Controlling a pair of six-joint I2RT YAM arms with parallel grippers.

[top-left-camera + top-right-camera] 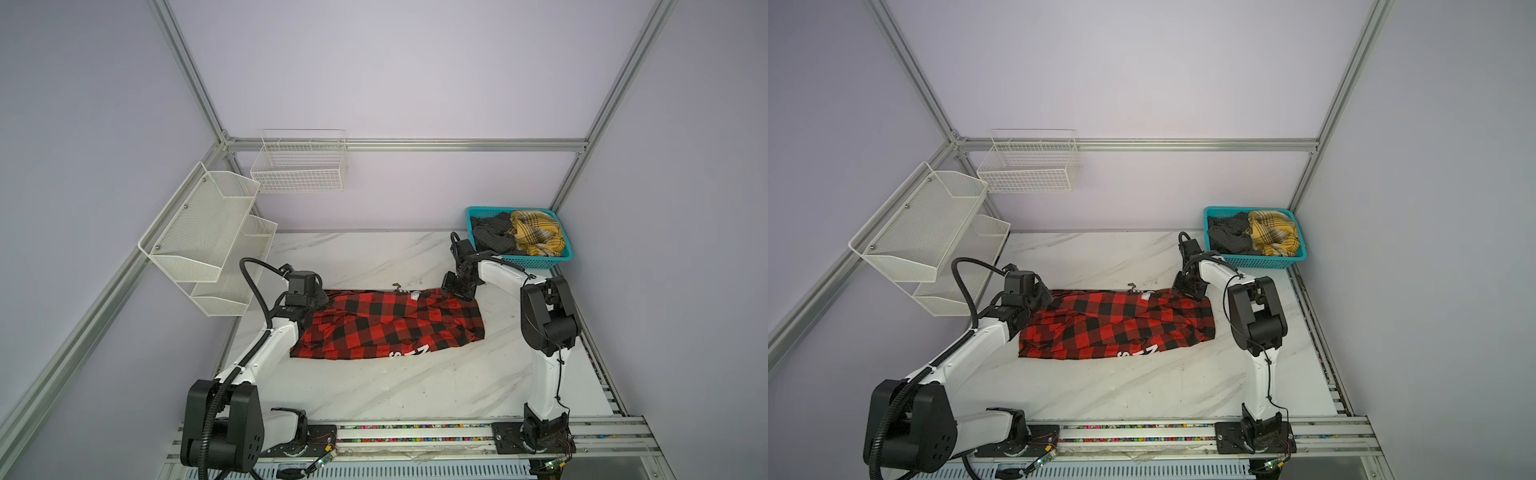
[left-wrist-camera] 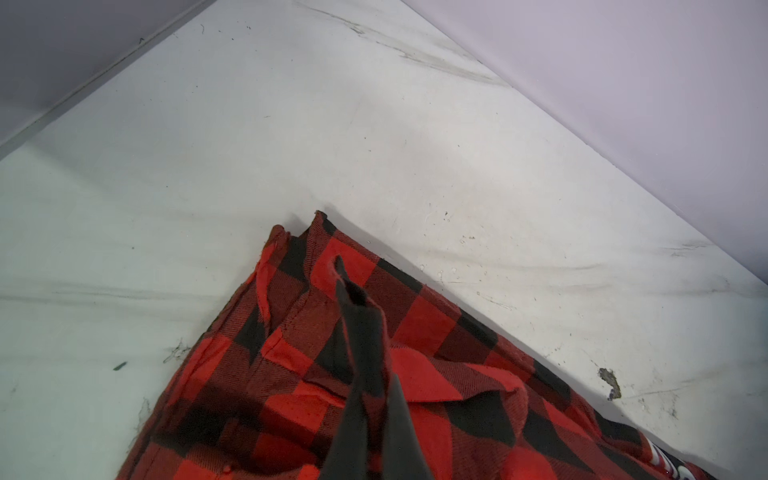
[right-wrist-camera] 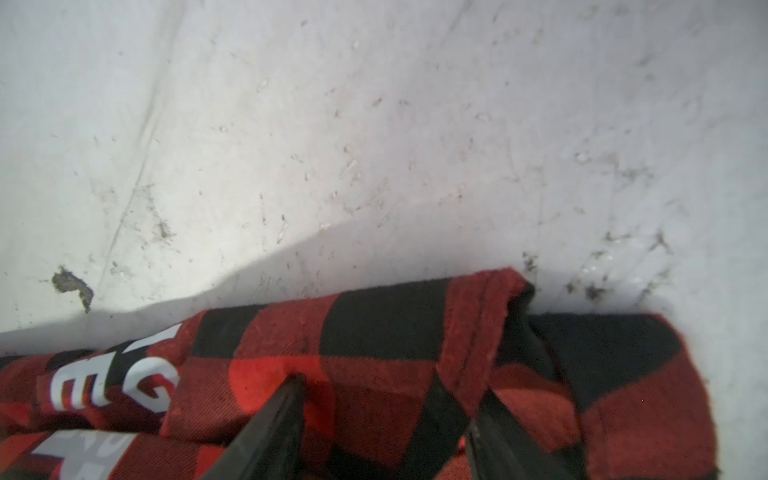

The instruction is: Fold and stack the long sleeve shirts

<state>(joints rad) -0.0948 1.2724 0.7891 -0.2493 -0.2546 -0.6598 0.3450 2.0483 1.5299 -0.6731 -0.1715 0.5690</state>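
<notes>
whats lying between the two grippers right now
The red-and-black check shirt, spread flat on the table. Both top views show it running from the left gripper, shut on one far corner, to the open right gripper at the other.

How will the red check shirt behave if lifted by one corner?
Probably floppy: the red check shirt lies in soft wrinkles and loose layers, so it should drape and unfold. Its coarse weave, seen in the left wrist view, suggests a grip that will not slip easily. Pushed, it would likely bunch.
</notes>
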